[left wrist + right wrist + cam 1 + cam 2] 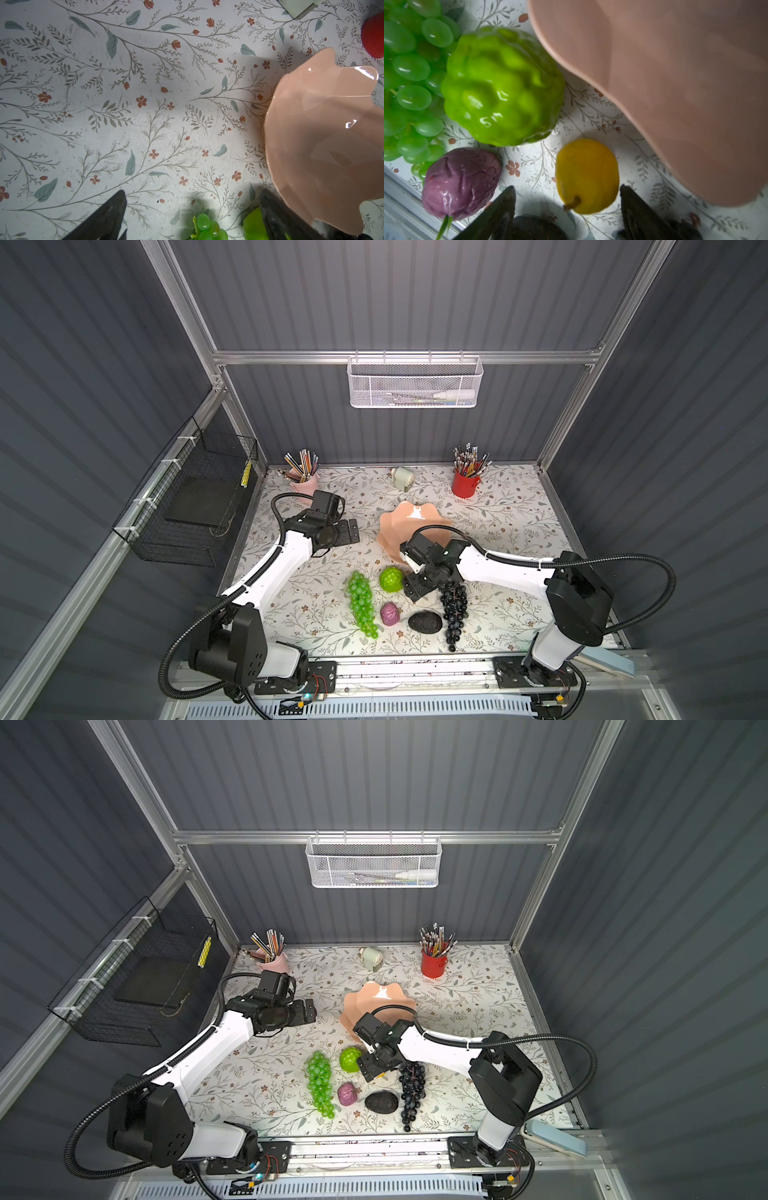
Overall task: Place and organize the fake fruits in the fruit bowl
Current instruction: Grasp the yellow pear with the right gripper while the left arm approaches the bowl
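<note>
Lemon (586,176) between right tool (566,187) jaws

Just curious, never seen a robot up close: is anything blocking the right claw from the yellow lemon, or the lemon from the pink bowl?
Nothing visible. The right gripper hangs with open jaws flanking the lemon, and only bare tabletop lies between lemon and fruit bowl.

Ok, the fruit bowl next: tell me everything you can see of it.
The fruit bowl is wide, shallow, peach-pink and glossy, plastic or glazed ceramic by its shine, with faceted sides and a wavy scalloped rim. It stands on the floral table, mid-table, behind the fake fruits. No fruit shows in the visible inside. The right arm reaches over its near edge, hiding part; whether anything touches it I cannot tell.
</note>
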`<control>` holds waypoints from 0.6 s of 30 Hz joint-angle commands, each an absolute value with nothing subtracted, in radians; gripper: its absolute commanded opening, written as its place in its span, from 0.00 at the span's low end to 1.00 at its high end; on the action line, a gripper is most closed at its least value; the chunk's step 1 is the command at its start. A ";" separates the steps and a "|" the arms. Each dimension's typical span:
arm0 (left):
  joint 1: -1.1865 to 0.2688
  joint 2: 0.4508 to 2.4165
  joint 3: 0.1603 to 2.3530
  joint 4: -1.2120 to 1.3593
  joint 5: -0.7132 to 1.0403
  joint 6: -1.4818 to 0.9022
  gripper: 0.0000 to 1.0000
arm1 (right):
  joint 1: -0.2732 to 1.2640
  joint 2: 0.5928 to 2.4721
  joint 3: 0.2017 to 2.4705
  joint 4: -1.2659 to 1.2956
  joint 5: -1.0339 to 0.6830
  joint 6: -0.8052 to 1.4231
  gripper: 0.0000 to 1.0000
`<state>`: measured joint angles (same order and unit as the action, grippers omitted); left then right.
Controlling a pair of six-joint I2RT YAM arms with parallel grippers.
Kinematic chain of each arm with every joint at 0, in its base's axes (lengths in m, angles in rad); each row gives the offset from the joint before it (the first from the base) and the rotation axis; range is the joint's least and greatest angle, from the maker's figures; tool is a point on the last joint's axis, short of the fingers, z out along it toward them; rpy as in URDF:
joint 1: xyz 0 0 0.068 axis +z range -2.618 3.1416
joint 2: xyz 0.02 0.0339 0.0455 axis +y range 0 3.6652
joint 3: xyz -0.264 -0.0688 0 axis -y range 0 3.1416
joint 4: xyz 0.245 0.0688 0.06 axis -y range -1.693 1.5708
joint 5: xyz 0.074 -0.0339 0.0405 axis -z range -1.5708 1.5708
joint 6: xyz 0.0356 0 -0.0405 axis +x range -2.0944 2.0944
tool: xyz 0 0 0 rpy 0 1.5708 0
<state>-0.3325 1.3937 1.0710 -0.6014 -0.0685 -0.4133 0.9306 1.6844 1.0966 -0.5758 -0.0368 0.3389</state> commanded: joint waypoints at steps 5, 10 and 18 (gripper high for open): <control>-0.333 1.387 1.067 -0.611 -0.093 -0.415 1.00 | 0.939 1.727 1.079 -0.526 0.016 0.313 0.75; -0.333 1.388 1.068 -0.620 -0.100 -0.417 1.00 | 0.941 1.753 1.077 -0.510 0.027 0.304 0.73; -0.333 1.379 1.068 -0.629 -0.133 -0.412 1.00 | 0.942 1.735 1.046 -0.508 0.032 0.305 0.55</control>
